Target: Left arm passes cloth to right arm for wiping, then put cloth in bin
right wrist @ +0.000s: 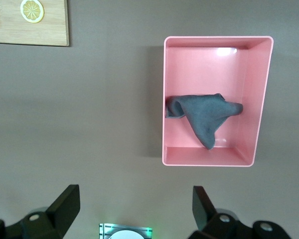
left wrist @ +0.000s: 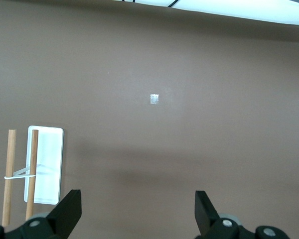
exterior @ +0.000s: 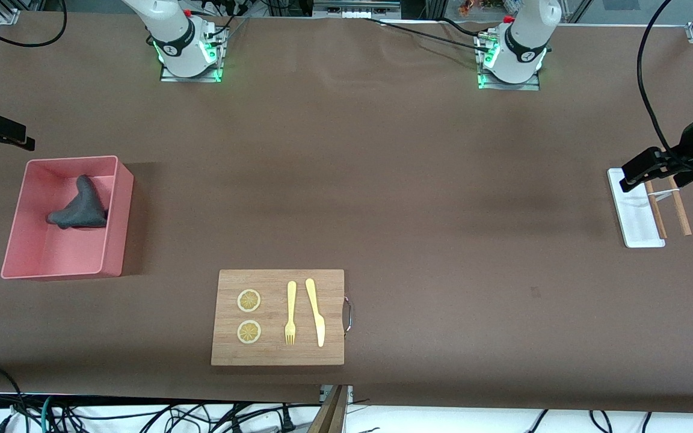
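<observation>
The dark grey cloth (exterior: pixel 79 207) lies crumpled inside the salmon-pink bin (exterior: pixel 119 216) at the right arm's end of the table. It also shows in the right wrist view (right wrist: pixel 204 114), lying in the bin (right wrist: pixel 214 155). My right gripper (exterior: pixel 15 137) is open and empty, up over the bare table beside the bin; its jaws stand wide apart in the right wrist view (right wrist: pixel 136 206). My left gripper (exterior: pixel 641 174) is open and empty over the white tray at the left arm's end; the left wrist view (left wrist: pixel 138 209) shows its jaws wide apart.
A narrow white tray (exterior: pixel 635 219) with two wooden sticks (exterior: pixel 678 210) tied by a band lies at the left arm's end, seen also in the left wrist view (left wrist: pixel 46 164). A wooden board (exterior: pixel 277 349) holds two lemon slices, a fork and a knife.
</observation>
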`<state>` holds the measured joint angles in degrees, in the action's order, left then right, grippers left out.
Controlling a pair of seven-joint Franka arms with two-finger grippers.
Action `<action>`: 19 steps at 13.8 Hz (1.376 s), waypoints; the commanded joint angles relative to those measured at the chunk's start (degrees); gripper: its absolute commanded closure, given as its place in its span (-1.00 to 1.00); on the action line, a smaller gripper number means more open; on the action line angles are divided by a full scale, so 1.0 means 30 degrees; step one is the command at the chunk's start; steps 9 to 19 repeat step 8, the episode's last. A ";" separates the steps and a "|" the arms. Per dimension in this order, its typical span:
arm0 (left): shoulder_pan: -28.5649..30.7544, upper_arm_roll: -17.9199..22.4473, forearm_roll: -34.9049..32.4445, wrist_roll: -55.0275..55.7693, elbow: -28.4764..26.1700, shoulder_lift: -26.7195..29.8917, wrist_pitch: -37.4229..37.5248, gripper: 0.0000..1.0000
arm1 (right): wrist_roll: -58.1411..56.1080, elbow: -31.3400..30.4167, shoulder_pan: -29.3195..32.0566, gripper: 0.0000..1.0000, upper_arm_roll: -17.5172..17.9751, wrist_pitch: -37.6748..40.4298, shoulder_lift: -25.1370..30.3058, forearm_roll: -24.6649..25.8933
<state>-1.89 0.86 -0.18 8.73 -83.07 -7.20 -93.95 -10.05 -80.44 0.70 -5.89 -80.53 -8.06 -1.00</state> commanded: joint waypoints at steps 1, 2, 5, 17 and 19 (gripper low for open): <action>0.0072 0.0007 0.0295 -0.0391 0.0562 -0.0238 0.0203 -1.00 | 0.0762 -0.0785 0.0498 -1.00 0.0730 -0.0169 0.0812 0.0247; 0.0072 0.0007 0.0295 -0.0391 0.0562 -0.0238 0.0203 -1.00 | 0.1699 -0.0814 0.0498 -1.00 0.0935 -0.0169 0.0842 0.0217; 0.0072 0.0007 0.0266 -0.0391 0.0562 -0.0238 0.0203 -1.00 | 0.2499 -0.0786 0.0527 -1.00 0.1112 -0.0052 0.0872 0.0245; 0.0072 0.0007 0.0295 -0.0391 0.0562 -0.0238 0.0203 -1.00 | 0.2324 -0.0785 0.0527 -1.00 0.1084 -0.0110 0.0813 0.0275; 0.0072 0.0007 0.0295 -0.0391 0.0562 -0.0238 0.0203 -1.00 | 0.2324 -0.0785 0.0527 -1.00 0.1084 -0.0110 0.0813 0.0275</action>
